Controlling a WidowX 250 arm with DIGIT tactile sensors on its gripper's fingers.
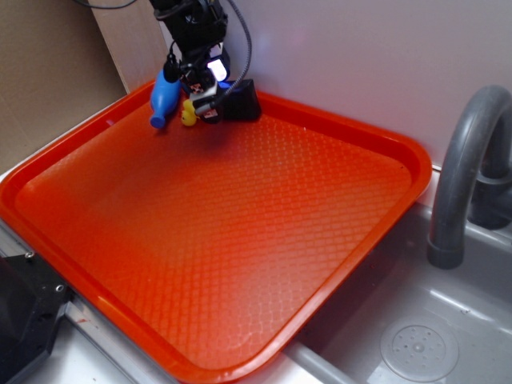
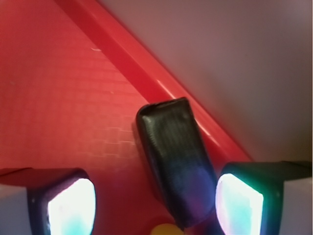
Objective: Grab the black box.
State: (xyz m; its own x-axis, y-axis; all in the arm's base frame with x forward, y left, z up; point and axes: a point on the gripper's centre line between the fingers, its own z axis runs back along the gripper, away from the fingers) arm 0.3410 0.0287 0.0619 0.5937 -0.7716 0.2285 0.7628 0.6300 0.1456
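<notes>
The black box [image 2: 175, 161] lies on the red tray [image 2: 58, 98] against its far rim, long side pointing away from the wrist camera. My gripper [image 2: 155, 208] is open, and the box's near end sits between the fingers, close to the right pad [image 2: 239, 205] and well apart from the left pad [image 2: 71, 208]. In the exterior view the gripper [image 1: 204, 100] hangs low over the tray's far left corner, with the black box [image 1: 242, 102] just to its right.
A blue bowling-pin toy [image 1: 164, 96] and a small yellow toy [image 1: 189, 114] lie right beside the gripper; the yellow toy [image 2: 166, 230] peeks in at the wrist view's bottom edge. A white wall rises behind the tray rim [image 1: 336, 108]. A grey faucet [image 1: 464, 176] and sink [image 1: 416, 344] are at right.
</notes>
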